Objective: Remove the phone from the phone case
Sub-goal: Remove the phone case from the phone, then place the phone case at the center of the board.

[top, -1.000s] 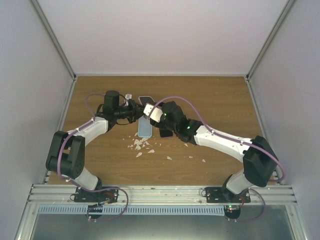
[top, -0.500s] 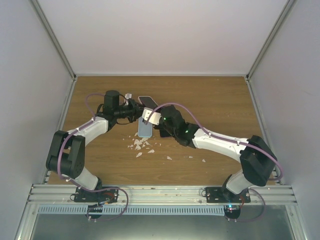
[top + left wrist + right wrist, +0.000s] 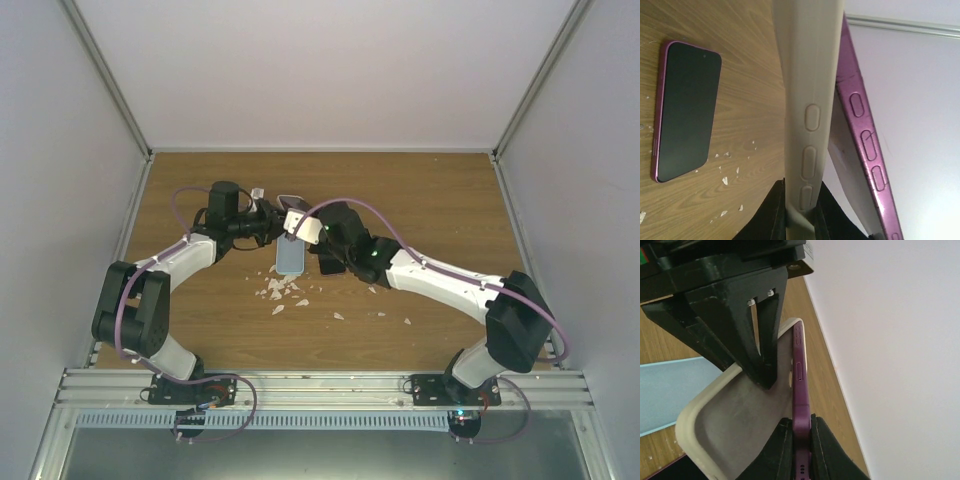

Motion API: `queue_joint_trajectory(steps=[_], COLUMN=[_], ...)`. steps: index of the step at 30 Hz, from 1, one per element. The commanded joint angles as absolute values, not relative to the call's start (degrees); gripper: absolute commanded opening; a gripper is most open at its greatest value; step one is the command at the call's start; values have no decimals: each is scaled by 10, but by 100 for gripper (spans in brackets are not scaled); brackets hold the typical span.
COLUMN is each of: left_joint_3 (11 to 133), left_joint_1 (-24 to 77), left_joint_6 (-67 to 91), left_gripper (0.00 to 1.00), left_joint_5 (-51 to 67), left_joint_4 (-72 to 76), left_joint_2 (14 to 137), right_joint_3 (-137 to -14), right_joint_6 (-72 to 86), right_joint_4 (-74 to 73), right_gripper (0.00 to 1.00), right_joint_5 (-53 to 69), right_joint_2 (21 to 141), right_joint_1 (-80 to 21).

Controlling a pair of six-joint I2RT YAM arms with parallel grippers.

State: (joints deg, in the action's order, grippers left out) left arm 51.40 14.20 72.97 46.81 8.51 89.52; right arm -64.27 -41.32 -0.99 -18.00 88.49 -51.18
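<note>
Phone [image 3: 801,400] partly out of cream phone case [image 3: 740,415], one edge free

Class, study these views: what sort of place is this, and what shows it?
Likely a robotics lab test cell: a wooden table boxed in by plain white walls, with a left arm and right arm bolted to an aluminium rail at its near edge.

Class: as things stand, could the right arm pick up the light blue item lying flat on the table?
Probably not yet. The light blue item lies flat close by, but the right gripper is shut on the purple phone, so it would have to let go first.
</note>
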Motion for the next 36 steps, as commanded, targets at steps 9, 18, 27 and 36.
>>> queue_joint_trajectory(steps=[9,18,27,36], left_joint_3=[502,511,559,612], left_joint_1=[138,125,103,21], left_joint_6=[671,610,428,198], left_gripper=[0,0,0,0], left_joint_5=[472,456,506,668], left_joint_4=[59,38,-32,-143], left_joint_2=[885,873,868,878], right_joint_3=[-719,-746,-736,-718], right_joint_6=[-332,-297,-274,-259], right_joint_4=[-52,-99,-114,-118], right_gripper=[1,1,0,1], right_joint_5=[-148,-90,-61,-50], right_joint_2=[841,809,780,765], right_joint_1=[-467,-418,-358,-331])
